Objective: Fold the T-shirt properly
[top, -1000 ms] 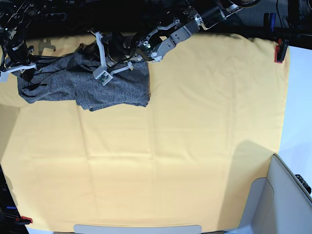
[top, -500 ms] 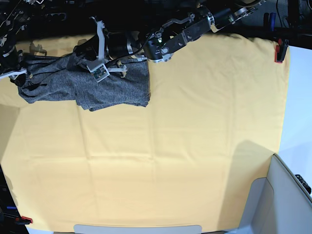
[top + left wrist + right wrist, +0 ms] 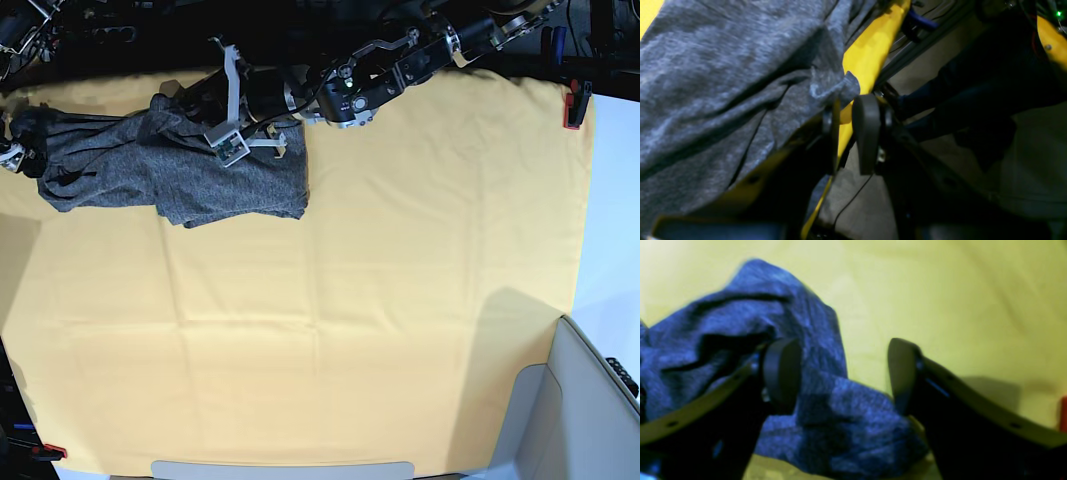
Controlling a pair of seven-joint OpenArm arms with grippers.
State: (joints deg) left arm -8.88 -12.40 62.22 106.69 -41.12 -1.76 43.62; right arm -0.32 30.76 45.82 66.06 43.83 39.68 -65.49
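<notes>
The T-shirt (image 3: 200, 170), heathered dark grey, is seen bunched and wrinkled at the far left edge of the yellow table cloth (image 3: 400, 280), partly folded into a rough block. The left gripper (image 3: 853, 133) is seen slightly parted, with a fabric tip just above it. The right gripper (image 3: 843, 373) is spread wide, nothing pinched, over rumpled cloth.

The right gripper (image 3: 843, 373) is nearly out of the base view at its left edge — only a sliver shows. The right wrist view is soft, the T-shirt (image 3: 806, 383) smeared. The left gripper (image 3: 850, 130) blocks the shirt's hem — contact unclear.
</notes>
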